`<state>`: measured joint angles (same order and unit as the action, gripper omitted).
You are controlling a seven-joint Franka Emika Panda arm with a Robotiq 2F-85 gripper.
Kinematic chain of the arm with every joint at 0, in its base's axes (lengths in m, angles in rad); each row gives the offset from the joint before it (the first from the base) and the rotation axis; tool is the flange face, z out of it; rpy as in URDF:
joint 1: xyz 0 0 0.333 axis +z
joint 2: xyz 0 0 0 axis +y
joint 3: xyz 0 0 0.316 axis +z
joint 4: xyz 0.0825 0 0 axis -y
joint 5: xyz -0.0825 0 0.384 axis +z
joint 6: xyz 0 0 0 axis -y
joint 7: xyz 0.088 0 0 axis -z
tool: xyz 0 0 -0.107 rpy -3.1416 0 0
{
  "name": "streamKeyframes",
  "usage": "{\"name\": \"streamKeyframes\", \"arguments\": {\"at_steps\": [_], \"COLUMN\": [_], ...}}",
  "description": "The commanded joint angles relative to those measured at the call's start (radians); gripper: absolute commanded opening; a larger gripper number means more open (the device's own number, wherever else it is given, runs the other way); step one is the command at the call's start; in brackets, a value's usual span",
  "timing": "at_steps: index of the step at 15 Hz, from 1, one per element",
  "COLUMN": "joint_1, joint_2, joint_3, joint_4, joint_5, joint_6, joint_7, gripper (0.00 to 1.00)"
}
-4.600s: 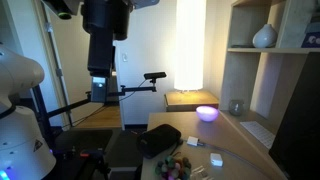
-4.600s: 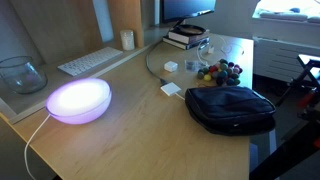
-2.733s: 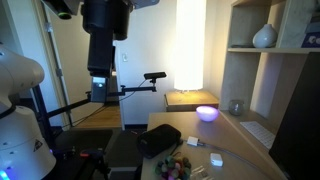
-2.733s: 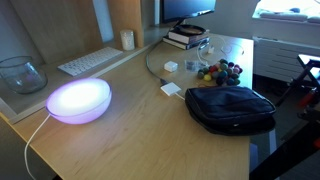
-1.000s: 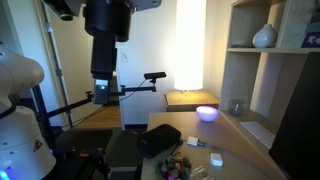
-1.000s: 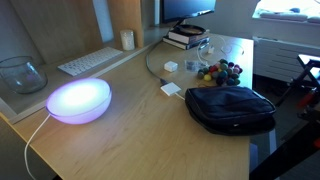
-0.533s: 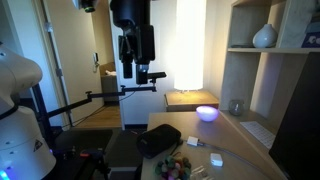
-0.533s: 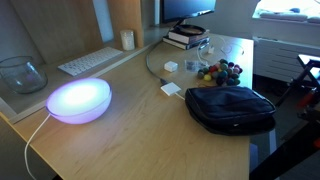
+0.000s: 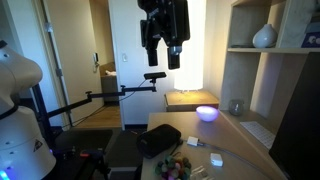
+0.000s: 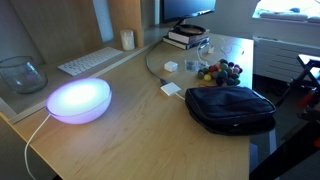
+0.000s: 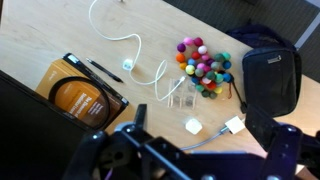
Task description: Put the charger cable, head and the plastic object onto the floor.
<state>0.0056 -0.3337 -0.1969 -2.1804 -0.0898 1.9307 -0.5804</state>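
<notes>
The thin white charger cable [image 11: 136, 48] lies looped on the light wooden table [image 11: 40, 40]. A small white cube charger head [image 11: 193, 126] and a clear plastic object [image 11: 183, 98] sit beside a pile of coloured balls [image 11: 200, 62]. The cube also shows in an exterior view [image 10: 171, 67]. My gripper [image 9: 162, 58] hangs high above the table, open and empty. In the wrist view my gripper [image 11: 200, 122] is spread wide over these items, far from them. The dark grey floor [image 9: 98, 117] shows beyond the table.
A black pouch [image 10: 230, 108] lies near the table's edge. A white adapter [image 10: 171, 89] with a grey cord, a glowing lamp [image 10: 78, 100], a keyboard [image 10: 88, 62], a glass bowl [image 10: 20, 73] and books [image 11: 85, 95] are also on the table.
My arm has swung across the exterior view from left to right, over the table end, with the gripper turned. Nothing on the table has moved.
</notes>
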Motion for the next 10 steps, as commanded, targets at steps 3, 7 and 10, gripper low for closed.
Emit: {"name": "streamKeyframes", "arguments": {"at_steps": [3,7,10], "joint_1": [-0.075,-0.106,-0.116], "joint_2": [0.199,0.328,0.417], "joint_3": [0.018,0.024,0.023], "joint_4": [0.141,0.200,0.230], "joint_5": [-0.072,-0.169,-0.256], "joint_6": [0.014,-0.022,-0.063], "joint_7": [0.170,0.292,0.368], "gripper": [1.00,1.00,1.00]}}
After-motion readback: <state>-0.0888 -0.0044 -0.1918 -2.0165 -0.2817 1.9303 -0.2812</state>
